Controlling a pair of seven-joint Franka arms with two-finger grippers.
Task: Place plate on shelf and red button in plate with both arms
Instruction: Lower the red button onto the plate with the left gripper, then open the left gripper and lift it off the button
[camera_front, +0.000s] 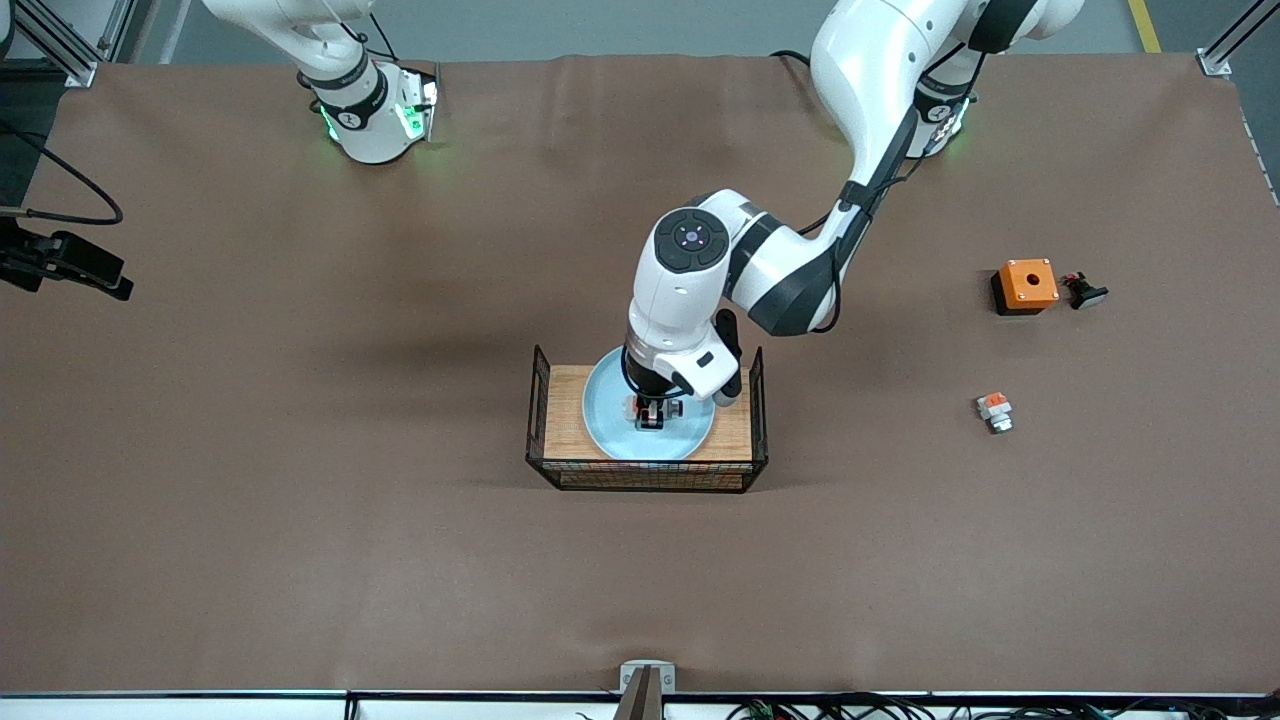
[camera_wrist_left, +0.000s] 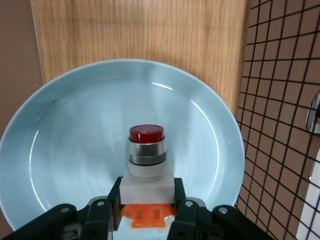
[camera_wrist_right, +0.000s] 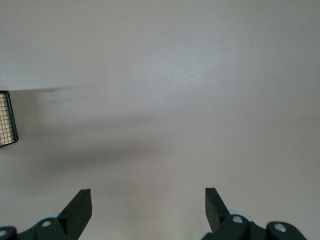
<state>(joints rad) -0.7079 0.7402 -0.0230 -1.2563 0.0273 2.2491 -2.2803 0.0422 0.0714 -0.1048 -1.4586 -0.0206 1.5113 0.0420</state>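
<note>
The pale blue plate (camera_front: 600, 412) lies in a wire basket (camera_front: 541, 420) with a wooden floor at the table's middle. My left gripper (camera_front: 650, 416) is shut on the red button (camera_front: 648, 408) and holds it low over the plate's middle. In the left wrist view the gripper (camera_wrist_left: 147, 194) clamps the button's (camera_wrist_left: 146, 155) white block, with the red cap toward the plate (camera_wrist_left: 75, 125) and the orange block between the fingers. I cannot tell whether the button touches the plate. My right gripper (camera_wrist_right: 148, 200) is open and empty over bare table at the right arm's end (camera_front: 118, 283) and waits.
An orange box with a hole (camera_front: 1026, 285) and a small black part (camera_front: 1085, 291) lie toward the left arm's end. A similar switch part with a silver-white end (camera_front: 995, 411) lies nearer the front camera than the box. The basket's wire wall (camera_wrist_left: 280, 100) stands beside the plate.
</note>
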